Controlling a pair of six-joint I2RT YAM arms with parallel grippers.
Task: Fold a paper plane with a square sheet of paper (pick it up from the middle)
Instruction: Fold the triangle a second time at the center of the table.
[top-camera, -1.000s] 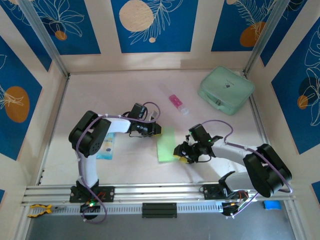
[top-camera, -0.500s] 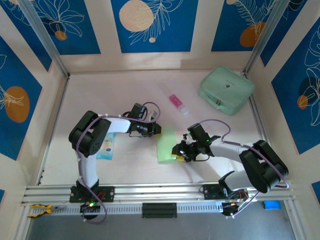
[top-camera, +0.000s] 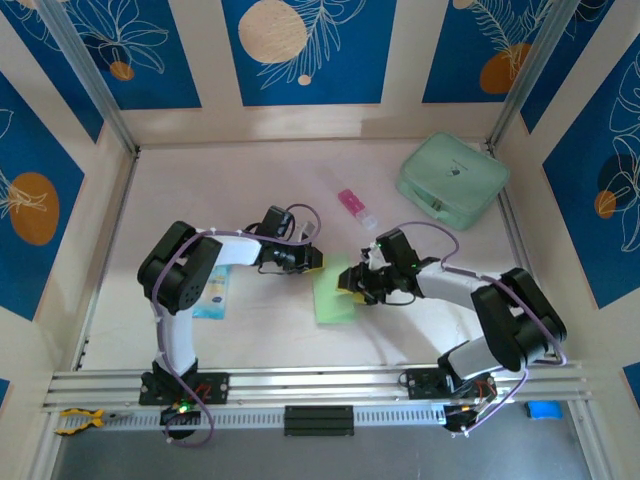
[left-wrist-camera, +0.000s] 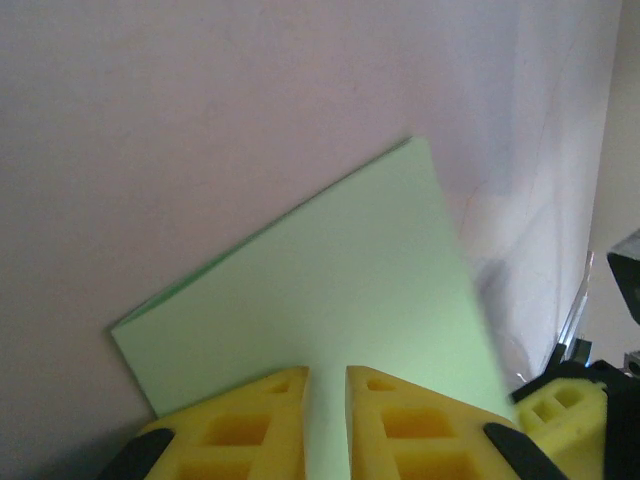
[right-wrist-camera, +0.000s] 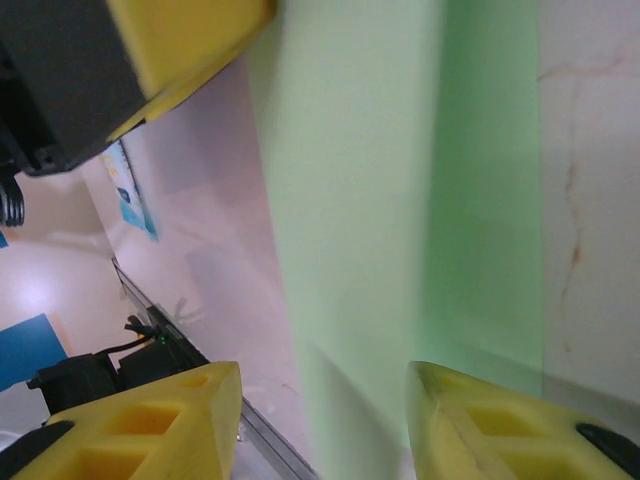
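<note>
The square sheet of paper lies folded into a pale lime-green strip at the middle of the table. My left gripper rests on its far left corner. In the left wrist view its yellow fingers stand almost together, tips down on the sheet, nothing pinched between them. My right gripper hovers low over the middle of the strip's right edge, close to the left one. It is open: in the right wrist view the paper runs under the wide gap, one layer paler than the other.
A bulky mint-green case stands at the back right. A small pink-and-white tube lies behind the grippers. A blue-and-white packet sits under the left arm. The aluminium rail runs along the near edge.
My right gripper has slid from the strip's near right edge to the middle of its right edge, toward the left gripper. The left gripper and the paper have stayed put.
</note>
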